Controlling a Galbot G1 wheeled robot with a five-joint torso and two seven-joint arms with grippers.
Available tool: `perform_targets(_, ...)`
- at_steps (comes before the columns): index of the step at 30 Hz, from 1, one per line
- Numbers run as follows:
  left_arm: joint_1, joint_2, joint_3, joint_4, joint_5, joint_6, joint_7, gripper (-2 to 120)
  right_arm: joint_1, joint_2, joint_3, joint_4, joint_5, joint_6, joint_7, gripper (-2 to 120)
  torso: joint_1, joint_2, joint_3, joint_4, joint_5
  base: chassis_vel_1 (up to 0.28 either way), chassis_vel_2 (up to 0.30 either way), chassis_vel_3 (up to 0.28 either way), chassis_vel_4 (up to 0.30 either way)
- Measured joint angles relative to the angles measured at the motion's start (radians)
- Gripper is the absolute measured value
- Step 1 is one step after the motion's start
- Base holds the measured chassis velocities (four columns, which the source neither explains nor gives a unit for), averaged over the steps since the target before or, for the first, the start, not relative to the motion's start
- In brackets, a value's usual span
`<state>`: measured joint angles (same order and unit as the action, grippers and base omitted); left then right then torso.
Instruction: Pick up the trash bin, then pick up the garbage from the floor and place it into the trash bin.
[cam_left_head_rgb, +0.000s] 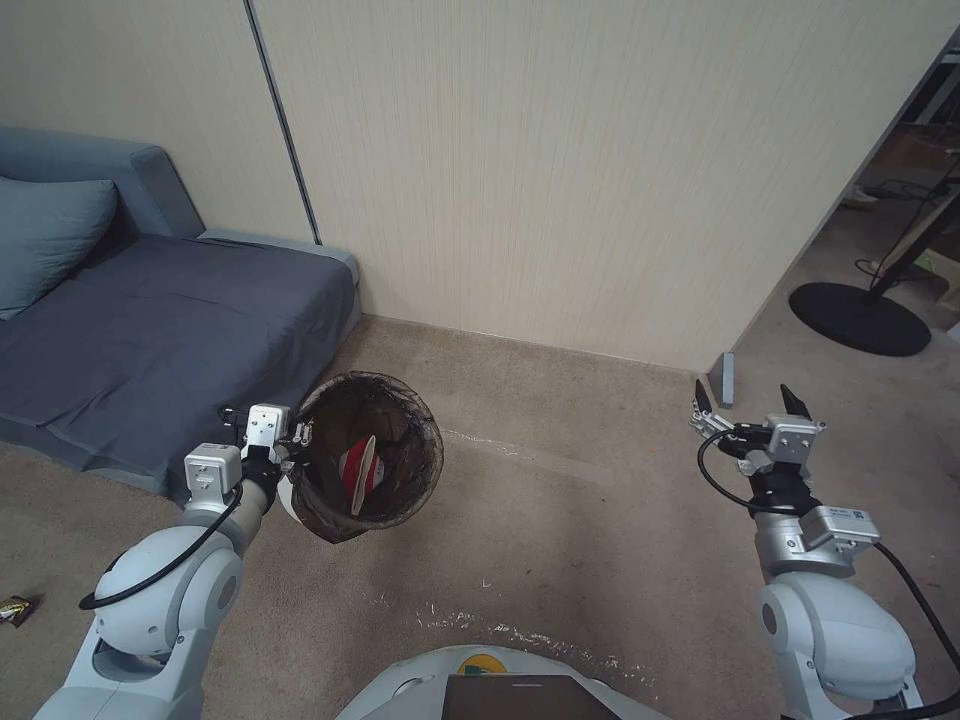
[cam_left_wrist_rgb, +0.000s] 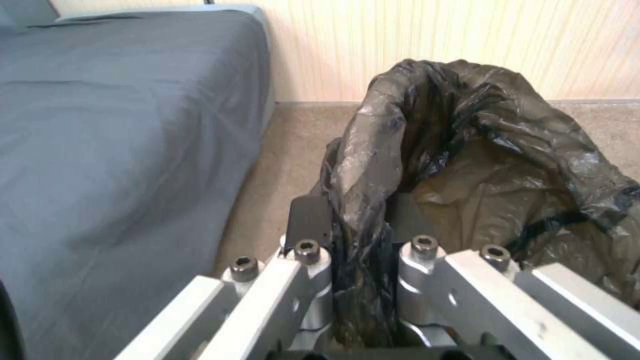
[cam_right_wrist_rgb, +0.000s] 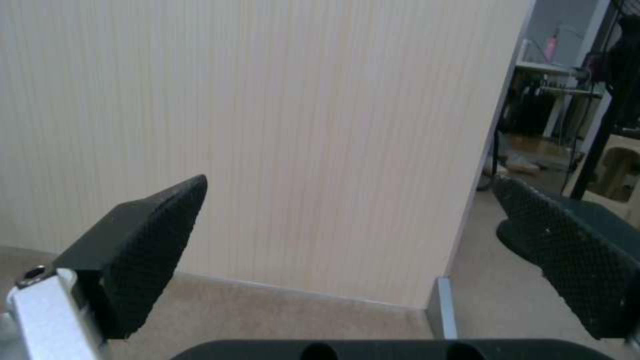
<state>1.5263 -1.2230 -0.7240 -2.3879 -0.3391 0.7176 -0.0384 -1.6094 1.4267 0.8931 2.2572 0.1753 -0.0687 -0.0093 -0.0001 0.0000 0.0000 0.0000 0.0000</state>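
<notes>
Both arms are clad in glossy white rounded shells, each joined to a silver-grey metal wrist segment. A black cable is looped beside each forearm. The left gripper (cam_left_head_rgb: 297, 432) is built from silver-white bars fastened with dark hex socket screws. The right gripper (cam_left_head_rgb: 746, 402) is fitted with black pads (cam_right_wrist_rgb: 143, 250) covered in a fine diamond texture. A small labelled white block is mounted on the right wrist. A yellow-green mark is seen on the white base.

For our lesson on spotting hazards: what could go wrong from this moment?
1. The left gripper pinches the round white bin's dark liner bag at the rim; the thin film might slip or tear.
2. The bin hangs tilted, so the red-and-white packet inside could spill.
3. A small wrapper on the beige carpet sits at the view's edge, easily missed.
</notes>
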Motion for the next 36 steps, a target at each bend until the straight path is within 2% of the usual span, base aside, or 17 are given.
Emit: perform_targets(36,-0.006,0.007,-0.014,-0.013,-0.010,0.018,-0.017,7,0.009,-0.003,-0.017,-0.011,-0.008,-0.007,0.013,100,0.000,0.000,0.000,0.0000,0.0000,0.022,0.027,0.029,0.025)
